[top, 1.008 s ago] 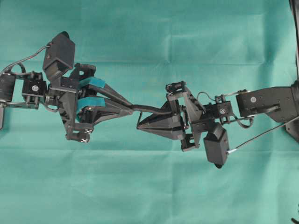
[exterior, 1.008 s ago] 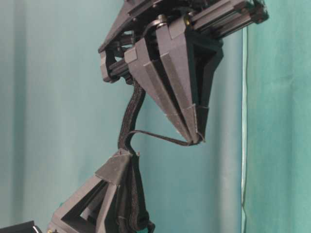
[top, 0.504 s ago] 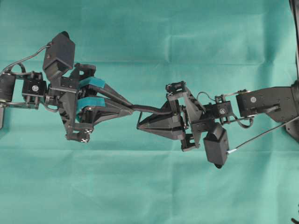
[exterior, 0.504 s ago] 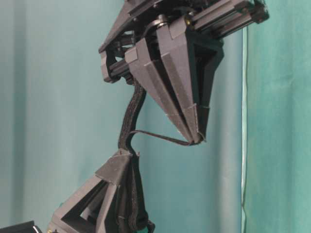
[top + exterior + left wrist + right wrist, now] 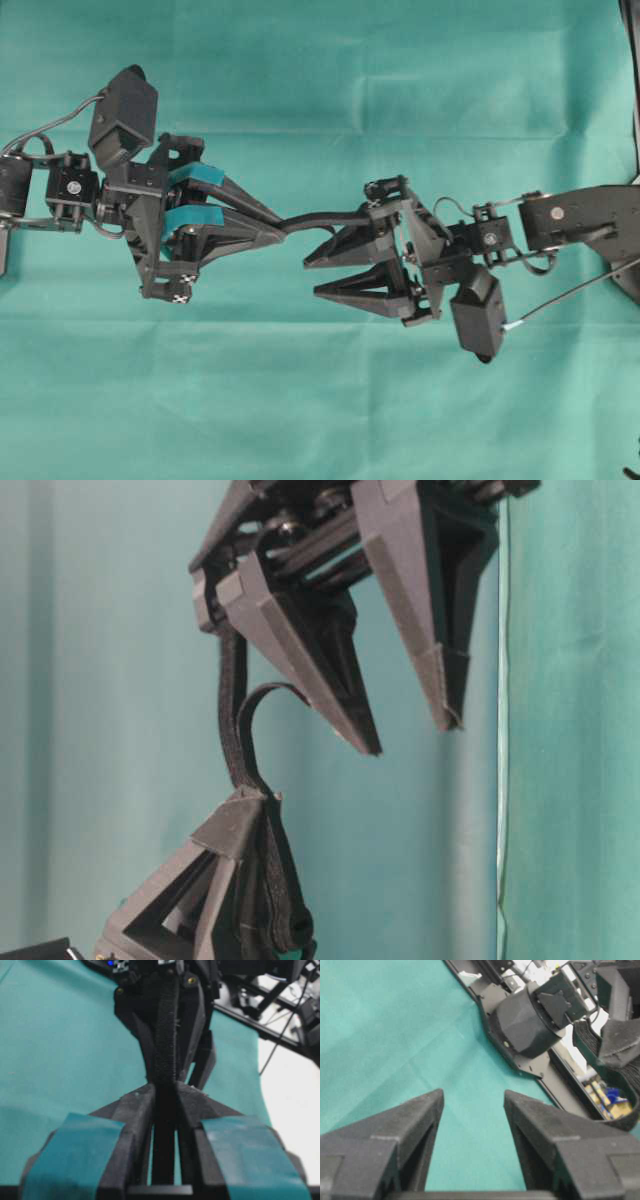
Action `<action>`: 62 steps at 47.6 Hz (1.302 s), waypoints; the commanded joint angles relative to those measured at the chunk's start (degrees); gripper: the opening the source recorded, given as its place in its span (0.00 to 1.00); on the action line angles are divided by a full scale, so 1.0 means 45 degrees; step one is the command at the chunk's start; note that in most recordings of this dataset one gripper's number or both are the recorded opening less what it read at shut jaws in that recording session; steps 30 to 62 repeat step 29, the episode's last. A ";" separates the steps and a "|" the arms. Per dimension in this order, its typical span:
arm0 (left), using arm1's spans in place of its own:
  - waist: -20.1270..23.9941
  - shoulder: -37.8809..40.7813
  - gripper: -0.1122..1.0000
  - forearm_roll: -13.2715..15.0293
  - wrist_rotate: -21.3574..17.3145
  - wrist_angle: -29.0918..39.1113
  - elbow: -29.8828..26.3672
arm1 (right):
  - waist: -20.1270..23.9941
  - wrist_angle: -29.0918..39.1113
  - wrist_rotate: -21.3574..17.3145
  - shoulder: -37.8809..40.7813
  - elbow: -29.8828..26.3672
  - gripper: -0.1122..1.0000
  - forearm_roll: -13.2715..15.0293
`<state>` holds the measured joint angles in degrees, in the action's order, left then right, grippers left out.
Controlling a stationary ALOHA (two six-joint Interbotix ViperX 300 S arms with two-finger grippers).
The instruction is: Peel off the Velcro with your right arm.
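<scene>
Velcro sits clamped between our left gripper's teal-taped fingers; right gripper is released, fingers spread, strip beside the upper one.

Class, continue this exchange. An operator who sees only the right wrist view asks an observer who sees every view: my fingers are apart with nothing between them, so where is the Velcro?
Observer: Overhead, the Velcro runs from the left gripper alongside the upper finger of the right gripper, outside its open jaws.
Operator: Is the left gripper gripping it?
Observer: Yes. The left wrist view shows it pinched between the teal-taped fingers.
Operator: Is it one flat strip?
Observer: No. At table level, a flap arches away from the main strip just above the left gripper.
</scene>
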<state>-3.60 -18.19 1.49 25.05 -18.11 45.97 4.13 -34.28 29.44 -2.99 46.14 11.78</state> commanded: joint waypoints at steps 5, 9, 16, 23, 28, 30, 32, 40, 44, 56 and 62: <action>0.0039 -0.0117 0.19 0.0020 -0.0020 -0.0137 -0.0098 | 0.0020 -0.0117 -0.0020 -0.0625 0.0176 0.26 -0.0059; 0.0039 -0.0137 0.19 0.0020 -0.0020 -0.0137 -0.0059 | 0.0020 -0.0117 -0.0020 -0.0801 0.0352 0.26 -0.0078; 0.0039 -0.0176 0.19 0.0020 -0.0020 -0.0137 -0.0020 | 0.0000 -0.0137 -0.0020 -0.1172 0.0742 0.26 -0.0215; 0.0039 -0.0176 0.19 0.0020 -0.0020 -0.0137 0.0000 | 0.0020 -0.0137 -0.0020 -0.1621 0.1172 0.26 -0.0410; 0.0039 -0.0195 0.19 0.0020 -0.0020 -0.0137 0.0000 | 0.0020 -0.0137 -0.0020 -0.1934 0.1465 0.26 -0.0566; 0.0039 -0.0176 0.19 0.0020 -0.0020 -0.0137 0.0000 | 0.0000 -0.0137 -0.0020 -0.1992 0.1523 0.26 -0.0586; 0.0039 -0.0176 0.19 0.0020 -0.0020 -0.0137 0.0000 | 0.0000 -0.0137 -0.0020 -0.1992 0.1523 0.26 -0.0586; 0.0039 -0.0176 0.19 0.0020 -0.0020 -0.0137 0.0000 | 0.0000 -0.0137 -0.0020 -0.1992 0.1523 0.26 -0.0586; 0.0039 -0.0176 0.19 0.0020 -0.0020 -0.0137 0.0000 | 0.0000 -0.0137 -0.0020 -0.1992 0.1523 0.26 -0.0586; 0.0039 -0.0176 0.19 0.0020 -0.0020 -0.0137 0.0000 | 0.0000 -0.0137 -0.0020 -0.1992 0.1523 0.26 -0.0586; 0.0039 -0.0176 0.19 0.0020 -0.0020 -0.0137 0.0000 | 0.0000 -0.0137 -0.0020 -0.1992 0.1523 0.26 -0.0586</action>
